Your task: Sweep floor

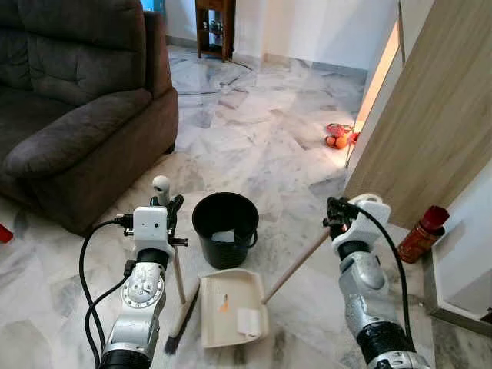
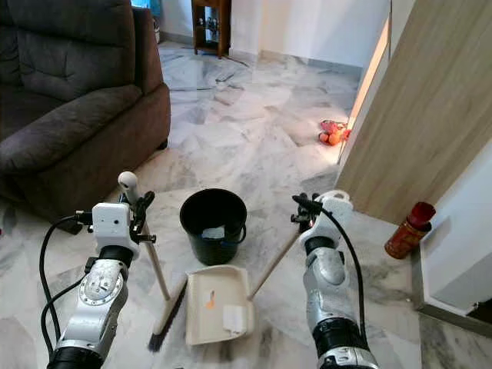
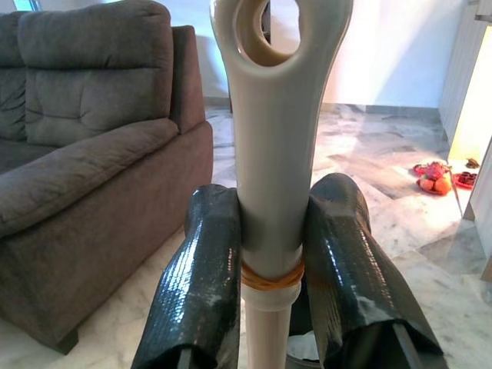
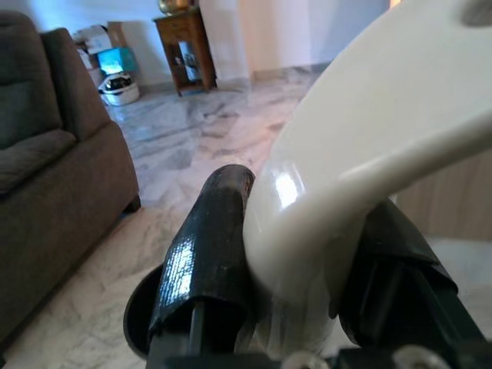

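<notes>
Looking down through the left eye view, the left gripper (image 1: 163, 206) at lower left clamps the top of a cream plastic broom handle (image 1: 175, 261), which slants down to dark bristles (image 1: 181, 317) on the grey-veined marble floor (image 1: 254, 131), just left of a cream plastic dustpan (image 1: 231, 307) at lower centre. The right gripper (image 1: 344, 211), at centre right, grips the grip end of the dustpan's long pale handle (image 1: 296, 267), whose long axis runs down and left to the pan. A round black bucket (image 1: 225, 227) stands just above the pan, between the two arms. A white scrap (image 1: 247, 321) and an orange speck (image 1: 224, 304) lie in the pan.

In the left wrist view, both black fingers (image 3: 200, 284) press the broom's looped cream grip (image 3: 269, 131) between them, tight on it.

In the right wrist view, the fingers (image 4: 204, 254) pinch the curved white grip (image 4: 361, 177).

Judging by this, tipping the pan turns on the bucket lying just beyond the pan's far edge.
</notes>
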Tool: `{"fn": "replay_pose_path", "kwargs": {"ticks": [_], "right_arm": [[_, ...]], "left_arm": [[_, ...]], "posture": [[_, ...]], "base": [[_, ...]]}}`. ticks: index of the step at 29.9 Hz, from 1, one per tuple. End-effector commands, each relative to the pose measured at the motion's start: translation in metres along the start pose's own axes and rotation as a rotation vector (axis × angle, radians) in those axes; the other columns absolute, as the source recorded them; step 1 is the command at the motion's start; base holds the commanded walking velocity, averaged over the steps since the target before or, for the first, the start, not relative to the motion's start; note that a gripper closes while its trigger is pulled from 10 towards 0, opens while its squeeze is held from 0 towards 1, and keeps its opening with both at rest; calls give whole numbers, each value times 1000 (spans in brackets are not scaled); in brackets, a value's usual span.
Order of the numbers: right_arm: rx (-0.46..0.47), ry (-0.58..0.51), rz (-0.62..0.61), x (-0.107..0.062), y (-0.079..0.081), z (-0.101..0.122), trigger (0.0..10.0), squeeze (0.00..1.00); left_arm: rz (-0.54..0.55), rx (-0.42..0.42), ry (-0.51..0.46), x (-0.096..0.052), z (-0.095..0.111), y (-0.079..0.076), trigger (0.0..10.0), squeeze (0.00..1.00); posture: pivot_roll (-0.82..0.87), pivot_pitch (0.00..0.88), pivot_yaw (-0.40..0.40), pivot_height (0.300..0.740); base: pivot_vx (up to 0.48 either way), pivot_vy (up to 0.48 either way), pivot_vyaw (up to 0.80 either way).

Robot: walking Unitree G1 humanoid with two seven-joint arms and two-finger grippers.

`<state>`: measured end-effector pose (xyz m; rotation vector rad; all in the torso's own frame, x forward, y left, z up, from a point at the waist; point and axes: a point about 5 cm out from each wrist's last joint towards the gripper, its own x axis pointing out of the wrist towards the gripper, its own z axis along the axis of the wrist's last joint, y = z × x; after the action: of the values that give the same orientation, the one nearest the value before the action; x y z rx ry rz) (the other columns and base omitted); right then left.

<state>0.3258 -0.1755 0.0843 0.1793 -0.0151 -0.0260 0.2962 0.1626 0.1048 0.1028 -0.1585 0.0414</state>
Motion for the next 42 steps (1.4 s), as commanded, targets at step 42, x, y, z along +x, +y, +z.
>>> {"fn": "replay_pose_path", "kwargs": {"ticks": [42], "right_arm": [[-86, -307, 341, -23, 24, 149, 10000, 0]], "left_arm": [[-6, -8, -54, 6, 11, -1, 10000, 0]], "posture": [[37, 0, -40, 740]], "base": [[0, 0, 0]]}}
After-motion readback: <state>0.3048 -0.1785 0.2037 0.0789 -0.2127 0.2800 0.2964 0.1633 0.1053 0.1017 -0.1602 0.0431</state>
